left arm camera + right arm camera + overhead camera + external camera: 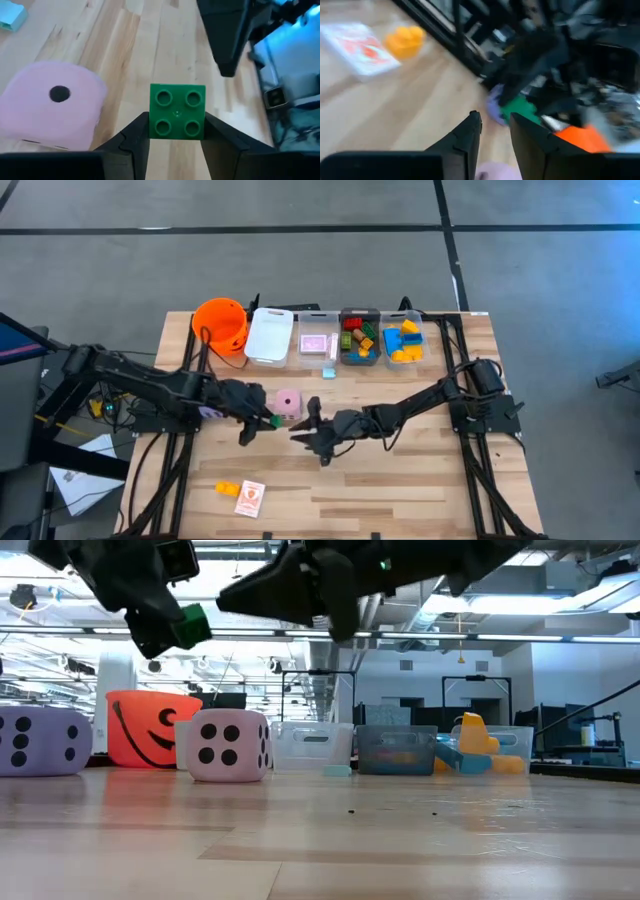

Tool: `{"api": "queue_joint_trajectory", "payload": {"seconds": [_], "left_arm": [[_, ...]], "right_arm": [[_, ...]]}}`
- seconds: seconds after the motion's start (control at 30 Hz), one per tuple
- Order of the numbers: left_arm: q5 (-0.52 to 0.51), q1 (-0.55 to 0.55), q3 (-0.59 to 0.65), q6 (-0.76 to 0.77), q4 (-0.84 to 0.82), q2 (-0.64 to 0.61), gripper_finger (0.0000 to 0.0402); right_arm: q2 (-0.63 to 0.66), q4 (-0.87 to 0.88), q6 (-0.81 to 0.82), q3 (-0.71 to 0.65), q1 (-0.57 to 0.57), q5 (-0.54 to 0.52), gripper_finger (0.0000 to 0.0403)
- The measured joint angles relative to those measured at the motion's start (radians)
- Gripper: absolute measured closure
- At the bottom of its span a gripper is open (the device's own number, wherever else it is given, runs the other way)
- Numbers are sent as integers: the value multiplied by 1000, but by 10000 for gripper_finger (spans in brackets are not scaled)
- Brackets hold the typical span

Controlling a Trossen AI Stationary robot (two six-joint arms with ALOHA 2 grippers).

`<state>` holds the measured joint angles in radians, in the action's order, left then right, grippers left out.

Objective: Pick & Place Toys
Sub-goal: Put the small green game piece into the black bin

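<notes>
A green brick [177, 111] is clamped between the fingers of the left gripper [268, 420], raised above the table [400, 490] at the 9 o'clock side of the pink die [288, 401]. At 3 o'clock, the right gripper [306, 430] is held narrowly parted, nothing gripped.

Bright, even overhead light, soft shadows; right wrist view heavily motion-blurred, low view's foreground soft.
</notes>
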<state>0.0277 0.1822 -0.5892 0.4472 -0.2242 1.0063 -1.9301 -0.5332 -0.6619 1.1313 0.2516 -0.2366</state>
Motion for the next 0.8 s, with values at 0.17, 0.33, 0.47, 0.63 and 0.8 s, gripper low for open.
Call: {"api": "queue_joint_trajectory", "payload": {"seconds": [0.17, 0.33, 0.47, 0.63, 0.8], "left_arm": [[8, 2, 0, 46, 39, -1, 266], [7, 2, 0, 51, 101, 16, 266], [7, 2, 0, 57, 99, 17, 266], [7, 2, 0, 58, 160, 17, 266], [7, 2, 0, 64, 261, 53, 266]], "right_arm": [[0, 1, -69, 11, -11, -45, 288], [0, 1, -72, 12, -18, -35, 232], [0, -7, -94, 12, -24, -23, 171], [0, -52, -109, 12, -33, -23, 130], [-1, -51, -109, 12, -38, -23, 127]]}}
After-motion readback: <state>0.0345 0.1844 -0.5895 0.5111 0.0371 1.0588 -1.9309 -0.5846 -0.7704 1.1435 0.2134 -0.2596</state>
